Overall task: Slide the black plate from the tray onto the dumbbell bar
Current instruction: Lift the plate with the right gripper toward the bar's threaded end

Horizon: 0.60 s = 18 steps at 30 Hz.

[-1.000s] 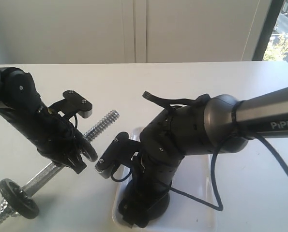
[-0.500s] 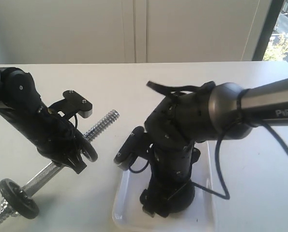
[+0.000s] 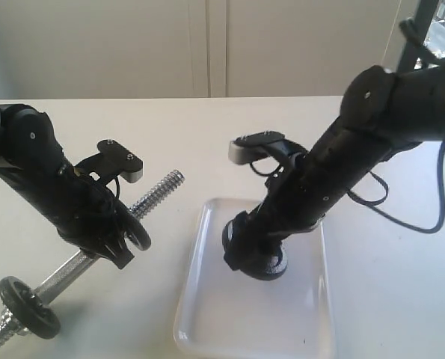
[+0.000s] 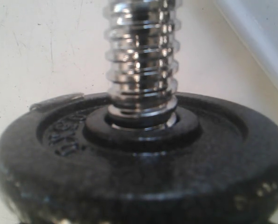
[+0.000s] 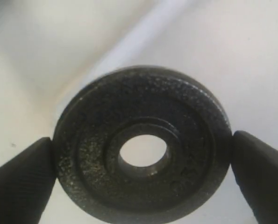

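Observation:
My right gripper (image 5: 141, 161) is shut on the black plate (image 5: 89, 140), one finger (image 5: 17, 179) pressing on each side of its rim. From outside, that plate (image 3: 265, 265) hangs low over the middle of the white tray (image 3: 241, 318), held by the right gripper (image 3: 246, 250). The dumbbell bar (image 3: 156, 193) slants up to the right, its threaded end free and pointing toward the tray. My left gripper (image 3: 111, 241) is clamped on its middle. A black disc (image 4: 129, 168) sits on the bar (image 4: 141, 56) right before the left wrist camera, hiding the fingers.
A second black disc (image 3: 29, 307) rides near the bar's lower left end, close to the table's front edge. The tray's rim (image 4: 253, 35) shows beside the bar in the left wrist view. A wall runs behind the white table.
The right arm has swung up and back to the right, carrying the black plate from the tray's near end to over its middle. The left arm and bar have not moved.

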Motion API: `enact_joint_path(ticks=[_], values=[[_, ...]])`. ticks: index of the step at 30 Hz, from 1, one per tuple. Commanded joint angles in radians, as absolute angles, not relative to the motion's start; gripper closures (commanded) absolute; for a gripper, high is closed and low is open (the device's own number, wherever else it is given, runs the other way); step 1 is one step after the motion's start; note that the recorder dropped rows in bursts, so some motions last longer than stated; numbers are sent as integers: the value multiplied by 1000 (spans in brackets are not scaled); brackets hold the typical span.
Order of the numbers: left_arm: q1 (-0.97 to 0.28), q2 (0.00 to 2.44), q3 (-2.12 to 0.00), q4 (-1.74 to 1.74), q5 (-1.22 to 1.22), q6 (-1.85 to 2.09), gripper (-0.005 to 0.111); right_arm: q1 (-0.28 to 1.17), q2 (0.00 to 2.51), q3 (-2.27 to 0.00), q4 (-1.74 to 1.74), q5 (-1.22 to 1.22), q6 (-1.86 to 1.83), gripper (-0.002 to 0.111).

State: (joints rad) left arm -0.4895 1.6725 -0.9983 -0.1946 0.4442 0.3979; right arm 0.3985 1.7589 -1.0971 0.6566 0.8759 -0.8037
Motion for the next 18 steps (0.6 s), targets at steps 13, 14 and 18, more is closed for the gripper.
enact_joint_path(ticks=[13, 14, 18], values=[[-561, 1636, -1009, -357, 442, 558, 107, 139, 1881, -1156, 1344, 1221, -1200, 108], [-563, 1636, -1009, -359, 442, 565, 107, 131, 1894, -1155, 1357, 1221, -1202, 108], [-563, 1636, -1009, -370, 442, 583, 107, 119, 1947, -1155, 1417, 1221, -1224, 108]])
